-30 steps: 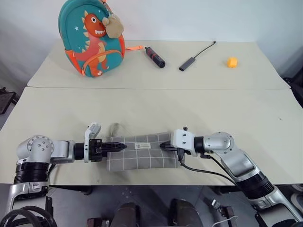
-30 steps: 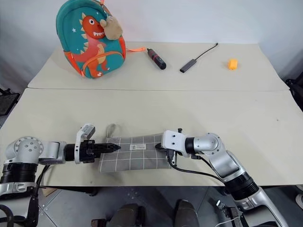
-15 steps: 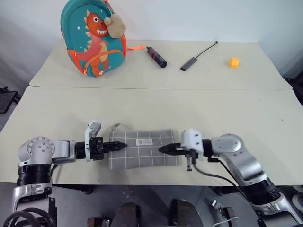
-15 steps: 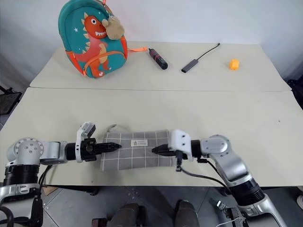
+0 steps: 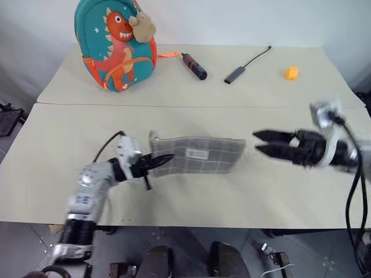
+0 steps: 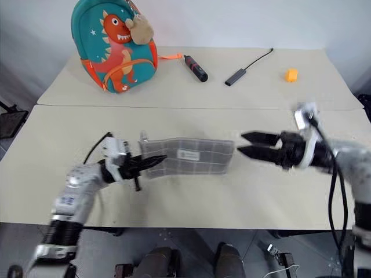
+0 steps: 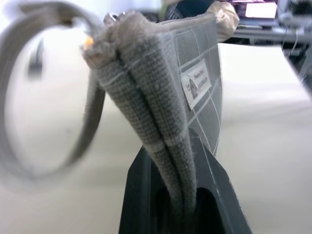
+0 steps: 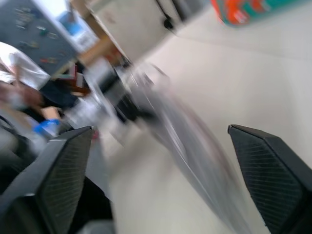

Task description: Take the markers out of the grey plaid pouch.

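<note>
Table (image 5: 191,124): two pale tops butted together; the work is on the near one.
Backpack (image 5: 115,43): teal, orange dinosaur print, upright at the far left corner. Not part of the job.
Grey plaid pouch (image 5: 200,154): near the front middle of the table, stretched sideways, its left end raised. In the left wrist view that end looks pressed flat, with a loop strap hanging off it.
Left gripper (image 5: 155,162): fingers pinched tight on the pouch's left end, fabric sandwiched between them.
Right gripper (image 5: 265,143): jaws spread wide, holding nothing, just beside the pouch's right end and apart from it.
Far-edge items: black-and-red tool (image 5: 191,66), dark adapter with cable (image 5: 243,65), small orange block (image 5: 291,72); all well away from the pouch.
Markers: none in sight; presumably inside the pouch.
Step in hand: one end secured, the other free. The pouch looks closed, so I judge this an opening stage, nothing extracted yet.
Next move calls for: the right gripper to find the zip pull or mouth while the left holds firm. Where the zip pull sits I cannot tell.
Writing: small white label (image 7: 197,83) on the pouch face, dark print too small to read.
</note>
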Robot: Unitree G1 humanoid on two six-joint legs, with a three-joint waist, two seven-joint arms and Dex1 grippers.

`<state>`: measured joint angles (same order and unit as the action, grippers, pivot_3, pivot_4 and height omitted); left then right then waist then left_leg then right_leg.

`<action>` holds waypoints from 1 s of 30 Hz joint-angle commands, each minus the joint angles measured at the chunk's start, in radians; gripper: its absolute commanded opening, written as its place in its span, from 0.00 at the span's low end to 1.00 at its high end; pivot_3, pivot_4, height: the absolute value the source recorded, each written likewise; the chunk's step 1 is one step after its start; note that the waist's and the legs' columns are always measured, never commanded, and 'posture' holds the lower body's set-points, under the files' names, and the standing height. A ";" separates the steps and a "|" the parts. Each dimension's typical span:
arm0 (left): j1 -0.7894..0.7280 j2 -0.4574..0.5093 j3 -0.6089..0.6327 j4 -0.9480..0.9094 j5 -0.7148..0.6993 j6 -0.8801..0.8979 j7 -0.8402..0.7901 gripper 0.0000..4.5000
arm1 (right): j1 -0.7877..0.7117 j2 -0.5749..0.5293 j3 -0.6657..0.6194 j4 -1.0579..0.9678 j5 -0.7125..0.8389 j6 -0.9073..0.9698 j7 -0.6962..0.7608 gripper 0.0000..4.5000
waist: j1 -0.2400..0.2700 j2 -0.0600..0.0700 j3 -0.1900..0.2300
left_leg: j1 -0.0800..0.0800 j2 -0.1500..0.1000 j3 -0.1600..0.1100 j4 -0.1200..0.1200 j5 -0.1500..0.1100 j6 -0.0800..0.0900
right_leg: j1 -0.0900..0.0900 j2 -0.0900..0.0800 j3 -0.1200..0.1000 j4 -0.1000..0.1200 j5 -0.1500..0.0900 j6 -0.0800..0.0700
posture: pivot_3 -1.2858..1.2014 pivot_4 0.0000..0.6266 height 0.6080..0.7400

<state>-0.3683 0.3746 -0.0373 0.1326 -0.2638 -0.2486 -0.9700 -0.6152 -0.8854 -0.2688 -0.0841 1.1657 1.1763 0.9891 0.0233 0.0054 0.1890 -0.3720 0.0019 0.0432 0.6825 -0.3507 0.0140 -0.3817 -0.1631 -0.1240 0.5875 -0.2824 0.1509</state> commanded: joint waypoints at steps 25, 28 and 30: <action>-0.176 0.086 -0.085 0.276 0.599 -0.813 0.546 0.00 | -0.352 0.029 0.159 0.156 0.074 0.311 -0.018 1.00 | 0.001 -0.001 0.000 | -0.016 -0.004 0.002 0.004 0.001 0.004 | -0.012 -0.003 -0.008 0.003 0.001 0.002 | 0.52 0.24 1.00; -0.198 0.074 -0.095 0.274 0.646 -0.822 0.588 0.00 | -0.384 0.059 0.200 0.247 -0.049 0.242 -0.060 1.00 | -0.001 -0.001 -0.001 | -0.015 -0.003 0.003 0.004 0.001 0.004 | -0.012 -0.003 -0.008 0.004 0.001 0.002 | 0.52 0.24 1.00; -0.212 0.067 -0.102 0.287 0.695 -0.841 0.628 0.00 | -0.397 0.102 0.208 0.286 -0.095 0.235 -0.106 1.00 | -0.006 -0.001 -0.001 | -0.015 -0.003 0.004 0.005 0.001 0.003 | -0.012 -0.003 -0.008 0.004 0.001 0.002 | 0.52 0.24 1.00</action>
<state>-0.5719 0.4456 -0.1341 0.4365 0.3969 -1.0616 -0.3830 -0.9962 -0.8025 -0.0715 0.1832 1.1053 1.4299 0.9078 0.0172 0.0046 0.1884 -0.3870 -0.0010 0.0472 0.6871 -0.3497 0.0173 -0.3937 -0.1663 -0.1320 0.5919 -0.2813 0.1527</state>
